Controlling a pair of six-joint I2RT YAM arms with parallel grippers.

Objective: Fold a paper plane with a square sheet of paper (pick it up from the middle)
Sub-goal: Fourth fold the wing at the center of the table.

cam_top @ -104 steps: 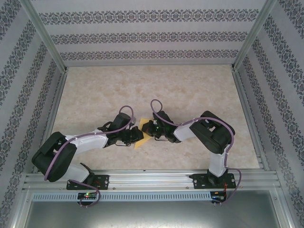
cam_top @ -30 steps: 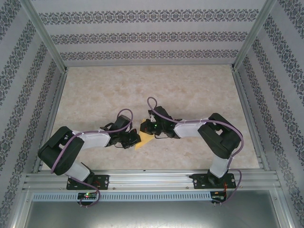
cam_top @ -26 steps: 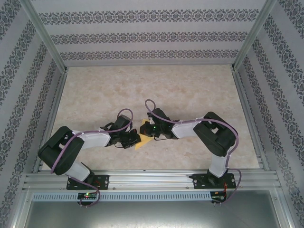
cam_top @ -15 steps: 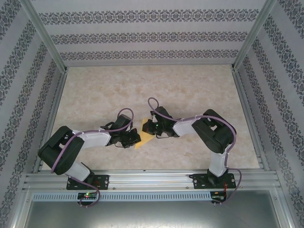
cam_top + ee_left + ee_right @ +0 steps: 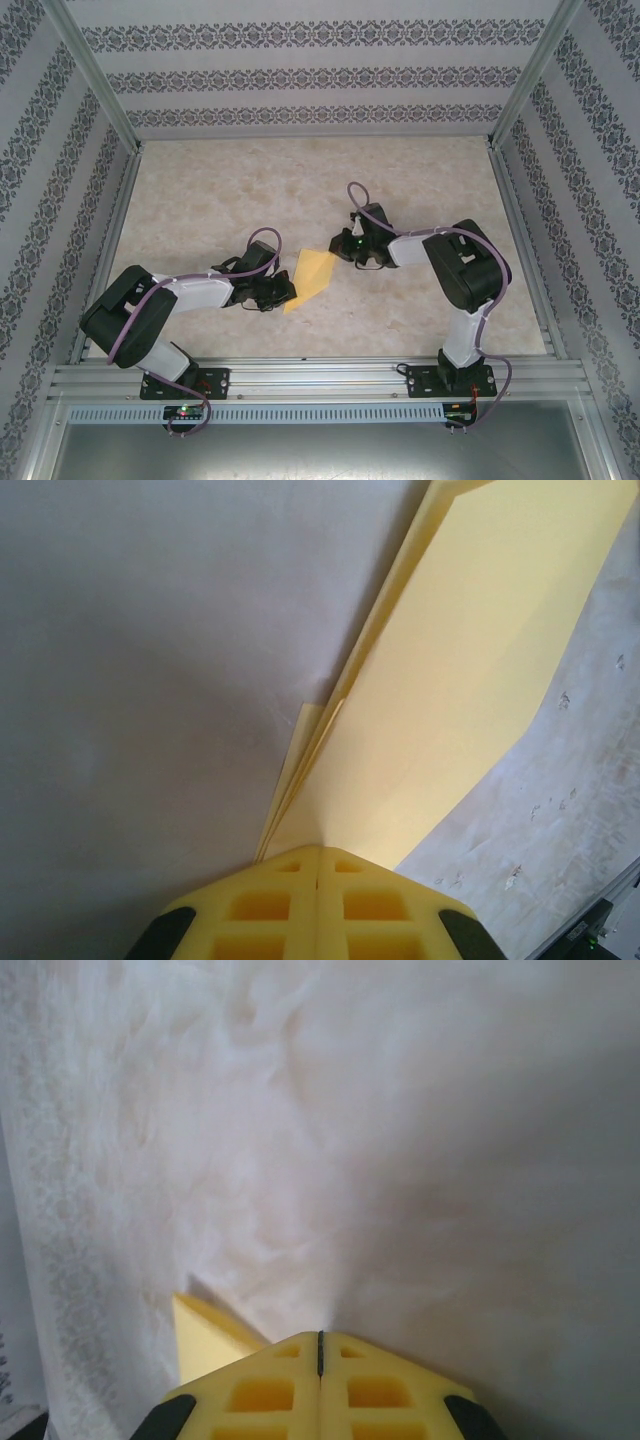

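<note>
The yellow sheet of paper [image 5: 314, 272] lies on the table, folded in layers into a kite-like shape that points down and to the left. My left gripper [image 5: 287, 291] is shut, its fingertips resting on the paper's near left end. In the left wrist view the paper [image 5: 470, 670] fans out from the closed left gripper [image 5: 318, 848], with stacked edges along its left side. My right gripper [image 5: 336, 249] is shut beside the paper's far right corner, with nothing between its fingers. In the right wrist view a paper corner [image 5: 203, 1345] shows left of the right gripper [image 5: 320, 1336].
The marbled tabletop [image 5: 420, 190] is fenced by metal rails and patterned walls [image 5: 300, 75]. Both arm bases stand on the rail at the near edge [image 5: 320, 378]. The right arm's elbow [image 5: 470, 265] rises over the right half.
The right gripper has slid up and to the right along the paper to its far corner, uncovering more of the paper. The left gripper and the paper stay put.
</note>
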